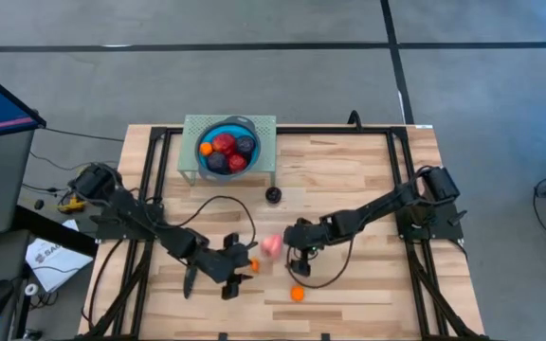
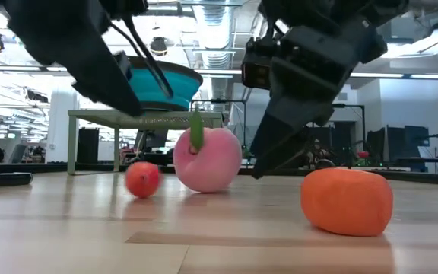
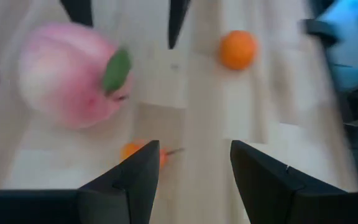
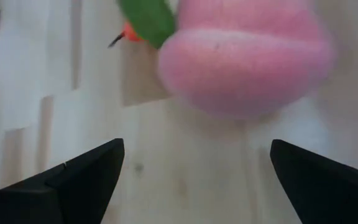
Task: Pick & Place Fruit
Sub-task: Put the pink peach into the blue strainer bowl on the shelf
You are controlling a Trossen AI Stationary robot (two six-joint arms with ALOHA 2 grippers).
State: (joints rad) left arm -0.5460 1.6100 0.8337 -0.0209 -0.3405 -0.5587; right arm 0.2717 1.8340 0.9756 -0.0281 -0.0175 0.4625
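Pink fruit (image 1: pixel 270 245) sits just ahead of right end effector (image 1: pixel 295 256), wide open, empty; left end effector (image 1: pixel 241 260) open, empty, nearly as close.

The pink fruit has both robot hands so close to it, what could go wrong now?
The pink fruit lies on the table between the left gripper and the right gripper, both open. If both close in, they might bump each other. A nudge could roll the round fruit away. The small orange fruit beside the left gripper's fingers might get knocked aside too.
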